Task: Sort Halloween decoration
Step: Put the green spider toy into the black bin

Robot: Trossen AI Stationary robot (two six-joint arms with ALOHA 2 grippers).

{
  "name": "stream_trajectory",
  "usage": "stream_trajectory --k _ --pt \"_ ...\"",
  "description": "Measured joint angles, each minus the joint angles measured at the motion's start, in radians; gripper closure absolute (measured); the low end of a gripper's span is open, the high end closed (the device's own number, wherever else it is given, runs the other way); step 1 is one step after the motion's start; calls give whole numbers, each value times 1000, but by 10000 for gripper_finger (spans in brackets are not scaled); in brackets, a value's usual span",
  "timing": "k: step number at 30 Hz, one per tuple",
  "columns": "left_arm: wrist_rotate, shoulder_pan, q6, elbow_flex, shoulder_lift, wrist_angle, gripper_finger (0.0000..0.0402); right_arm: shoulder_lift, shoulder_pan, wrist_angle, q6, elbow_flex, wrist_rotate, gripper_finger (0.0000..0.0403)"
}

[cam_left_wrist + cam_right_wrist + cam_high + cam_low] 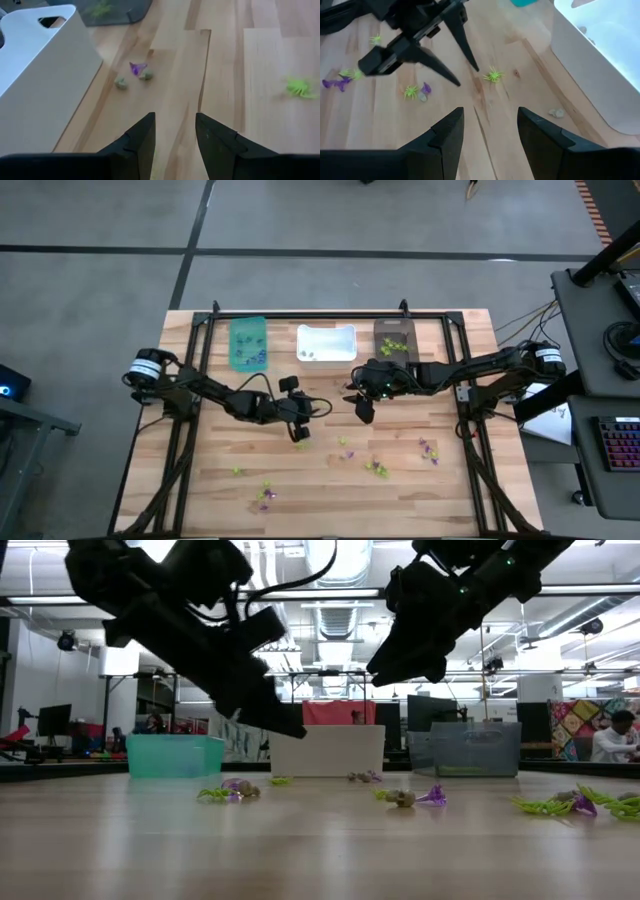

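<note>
Above mid-tabletop [210, 480], hanging clear of the wood: left claw [299, 432], fingers [142, 140] parted with nothing between them, and right claw [362, 410], partly open and likewise gripping nothing. Pointing down and inward in the low view, both well off the surface.

Along the far edge, standing in a row: teal bin [248, 343] at left, white bin [326, 342] in the middle, dark brown bin [392, 340] at right, each already carrying a few small pieces.

Across the near half, lying scattered: Halloween decoration [376, 468], meaning tiny purple, lime-green and pale greyish trinkets, some in tight mixed clusters. Showing ahead of the left claw in its wrist view: a purple piece [137, 67] touching a greyish one, a second greyish bit just beside them, near the white bin's wall. Sitting under the left claw: a lime-green spider [493, 75].

Judging the sorting as partly done, with many pieces still loose.

Risking from here: pinching two touching trinkets of different colours at once and dropping both into one bin; flicking a light piece aside on closing, given how small each is against the fingers; scraping the wood on a low descent; fouling one arm against the other, with both claws hanging near each other.
</note>
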Motion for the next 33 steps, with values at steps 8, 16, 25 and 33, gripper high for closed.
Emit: stream_trajectory --k 8,16,25,33 --pt "-23 5 -16 24 25 -54 278 0 0 -4 -24 0 1 227" --pt "-54 8 -25 -8 26 -140 278 0 0 -2 -38 0 2 227" --pt "-52 38 -27 -69 46 1 278 0 0 -1 -39 0 22 227" --pt "-48 59 -47 -62 142 58 278 0 0 0 -39 0 24 227"
